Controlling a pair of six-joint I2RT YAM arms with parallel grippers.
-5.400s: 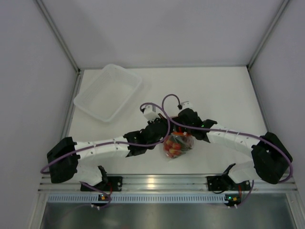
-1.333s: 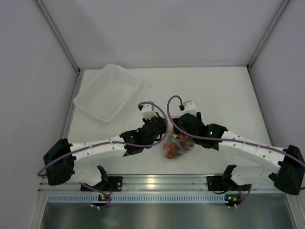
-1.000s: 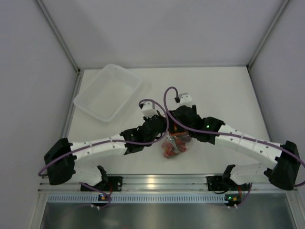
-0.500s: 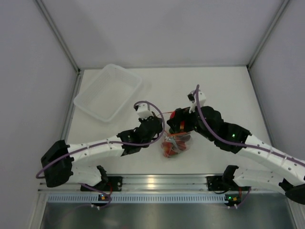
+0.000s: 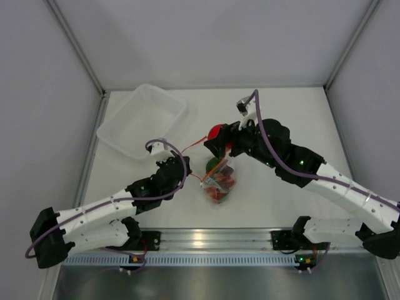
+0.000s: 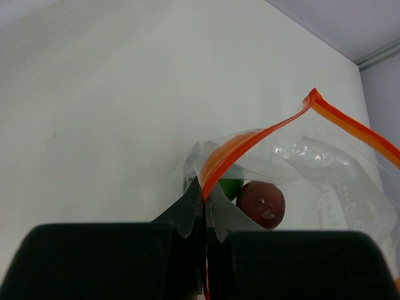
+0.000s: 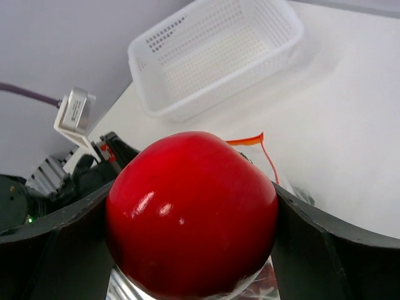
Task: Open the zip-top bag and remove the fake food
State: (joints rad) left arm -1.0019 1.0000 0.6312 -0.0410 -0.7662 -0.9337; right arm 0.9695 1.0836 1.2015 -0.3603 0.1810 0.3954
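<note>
The clear zip-top bag [image 5: 219,179] lies at the table's middle with its orange zip strip [image 6: 262,134] pulled open. My left gripper [image 6: 205,199] is shut on the bag's zip edge, left of the bag [image 5: 187,173]. A dark maroon ball [image 6: 260,204] and a green ball [image 6: 230,186] show inside the bag. My right gripper [image 5: 215,139] is shut on the red tomato [image 7: 190,212] and holds it above and behind the bag. The red tomato also shows in the top view [image 5: 215,132]. More red pieces [image 5: 217,191] lie low in the bag.
A translucent white perforated tub [image 5: 142,120] stands at the back left, also in the right wrist view [image 7: 219,56]. The grey enclosure walls close in both sides. The metal rail [image 5: 206,239] runs along the near edge.
My right gripper has lifted the red tomato out of the bag and moved back and up. My left gripper has pulled the zip edge leftward, away from the right gripper.
</note>
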